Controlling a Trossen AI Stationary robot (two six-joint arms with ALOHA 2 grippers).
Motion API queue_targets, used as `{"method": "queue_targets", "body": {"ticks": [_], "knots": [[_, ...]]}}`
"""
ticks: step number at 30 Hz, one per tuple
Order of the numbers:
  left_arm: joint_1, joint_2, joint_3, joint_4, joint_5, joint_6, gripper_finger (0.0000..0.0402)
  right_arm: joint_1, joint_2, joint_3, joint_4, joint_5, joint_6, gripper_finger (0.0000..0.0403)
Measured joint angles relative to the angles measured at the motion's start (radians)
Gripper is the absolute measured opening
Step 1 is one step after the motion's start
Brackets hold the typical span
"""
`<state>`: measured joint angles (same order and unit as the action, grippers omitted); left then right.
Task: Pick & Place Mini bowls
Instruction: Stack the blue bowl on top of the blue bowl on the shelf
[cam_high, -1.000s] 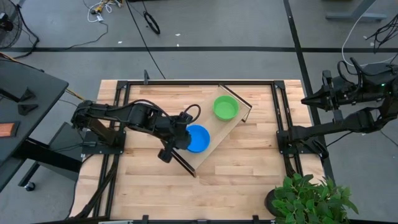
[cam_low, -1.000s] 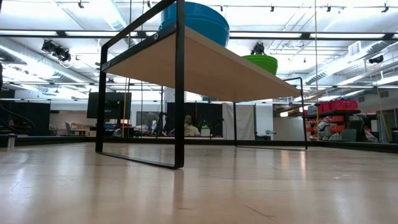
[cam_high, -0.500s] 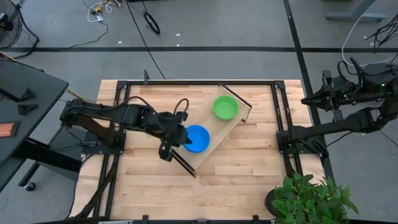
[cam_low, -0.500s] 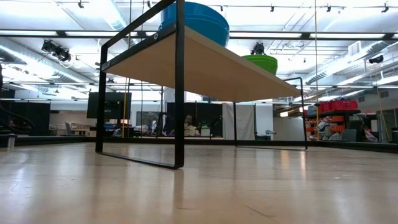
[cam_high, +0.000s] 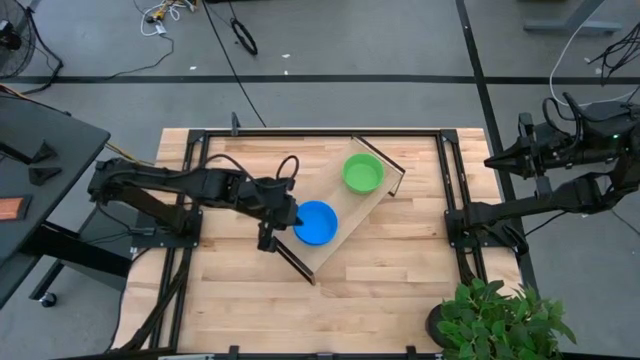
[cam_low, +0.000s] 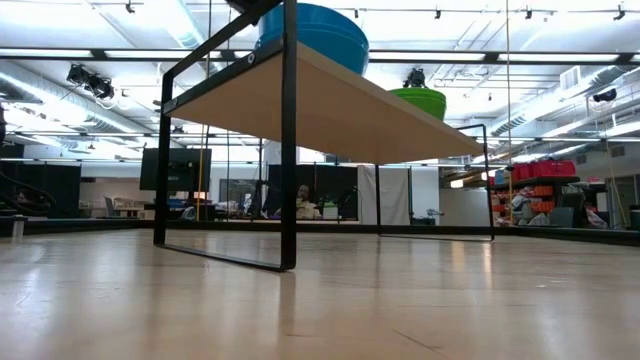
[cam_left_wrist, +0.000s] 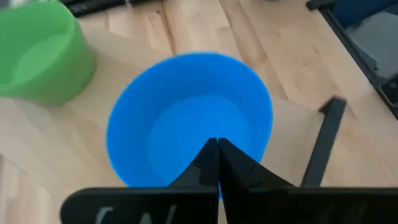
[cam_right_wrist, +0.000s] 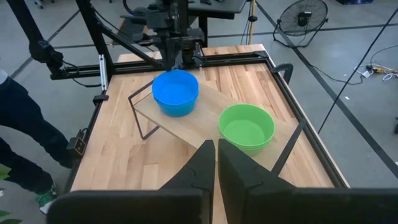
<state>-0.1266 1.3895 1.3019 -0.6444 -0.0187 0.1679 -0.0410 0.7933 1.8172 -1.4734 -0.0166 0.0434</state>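
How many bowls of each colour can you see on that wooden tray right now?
Blue bowl: 1 showing
Green bowl: 1 showing
Total: 2 showing on the wooden tray; whether more are nested inside either cannot be told.

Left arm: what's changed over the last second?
The left gripper has come down a little, still over the blue bowl's edge, fingers shut and empty. Blue bowl, green bowl, tray and the parked right gripper are unchanged.
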Motion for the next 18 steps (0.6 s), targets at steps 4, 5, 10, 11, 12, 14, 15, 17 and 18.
{"method": "queue_targets", "body": {"ticks": [4,5,10,11,12,14,15,17,18], "knots": [[0.006,0.000,-0.019,-0.003,0.029,0.000,0.0001,0.000,0.000,0.000,0.000,0.000,0.000,0.0023],[0.006,0.000,-0.020,-0.011,0.031,0.000,0.0001,0.000,0.000,0.000,0.000,0.000,0.000,0.0023],[0.006,0.000,-0.020,-0.020,0.031,0.032,0.0000,0.000,0.000,0.000,0.000,0.000,0.000,0.0023],[0.006,0.000,-0.020,-0.028,0.031,0.033,0.0000,0.000,0.000,0.000,0.000,0.000,0.000,0.0023],[0.006,0.000,-0.020,-0.036,0.031,0.034,0.0000,0.000,0.000,0.000,0.000,0.000,0.000,0.0023],[0.006,0.000,-0.020,-0.055,0.032,0.035,0.0000,0.000,0.000,0.000,0.000,0.000,0.000,0.0023],[0.006,0.000,-0.020,-0.065,0.032,0.036,0.0000,0.000,0.000,0.000,0.000,0.000,0.000,0.0023],[0.006,0.000,-0.020,-0.065,0.031,0.052,0.0000,0.000,0.000,0.000,0.000,0.000,0.000,0.0023],[0.006,0.000,-0.020,-0.062,0.032,0.058,0.0000,0.000,0.000,0.000,0.000,0.000,0.000,0.0023]]}}
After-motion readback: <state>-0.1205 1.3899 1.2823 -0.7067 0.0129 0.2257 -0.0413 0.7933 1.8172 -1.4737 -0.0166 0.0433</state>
